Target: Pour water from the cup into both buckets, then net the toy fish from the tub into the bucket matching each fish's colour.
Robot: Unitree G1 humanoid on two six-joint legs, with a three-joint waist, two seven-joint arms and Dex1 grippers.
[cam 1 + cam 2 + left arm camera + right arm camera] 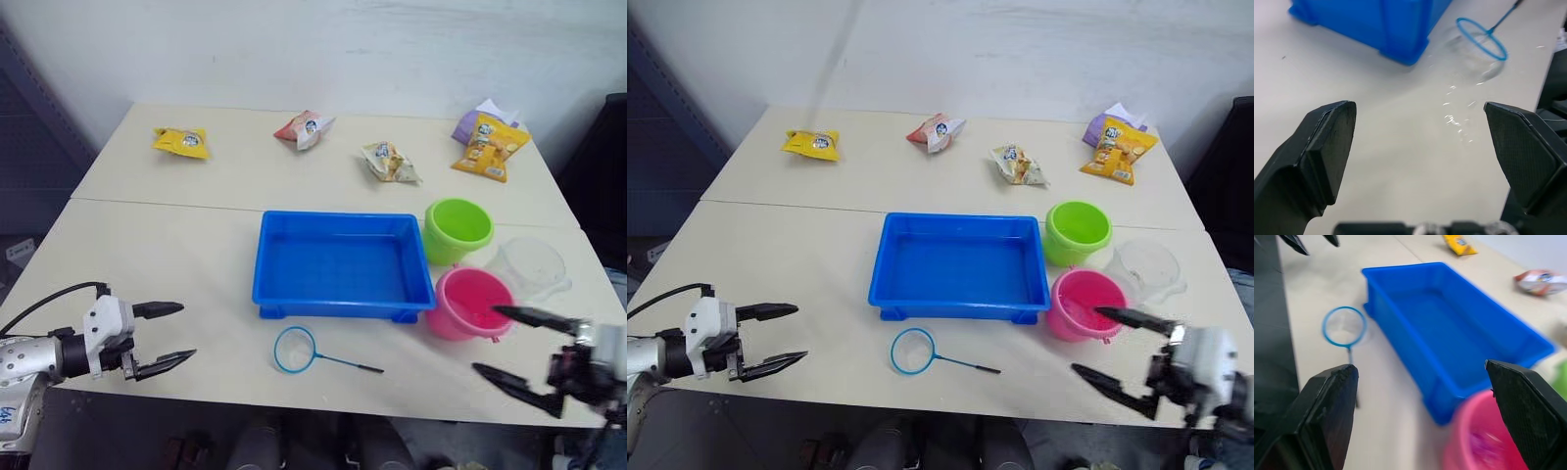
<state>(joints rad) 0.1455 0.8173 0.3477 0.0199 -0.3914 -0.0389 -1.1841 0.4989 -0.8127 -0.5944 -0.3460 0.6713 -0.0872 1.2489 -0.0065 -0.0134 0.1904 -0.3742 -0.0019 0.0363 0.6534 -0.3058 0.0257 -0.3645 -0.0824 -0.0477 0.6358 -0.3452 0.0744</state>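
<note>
The blue tub [338, 266] sits mid-table, and I can make out no toy fish in it. To its right stand the lime green bucket [458, 230] and, nearer me, the pink bucket [468, 304]. The clear cup [530, 266] stands just right of both buckets. The net [295, 350] lies flat in front of the tub, its handle pointing right. My left gripper [188, 331] hovers open at the table's front left, well left of the net. My right gripper [485, 340] is open just in front of the pink bucket [1484, 440], empty.
Several snack bags lie along the far side: a yellow one [181, 142], a red-white one [304, 128], a pale one [390, 162], and an orange one [490, 146] on a purple one [470, 122]. A seam crosses the table behind the tub.
</note>
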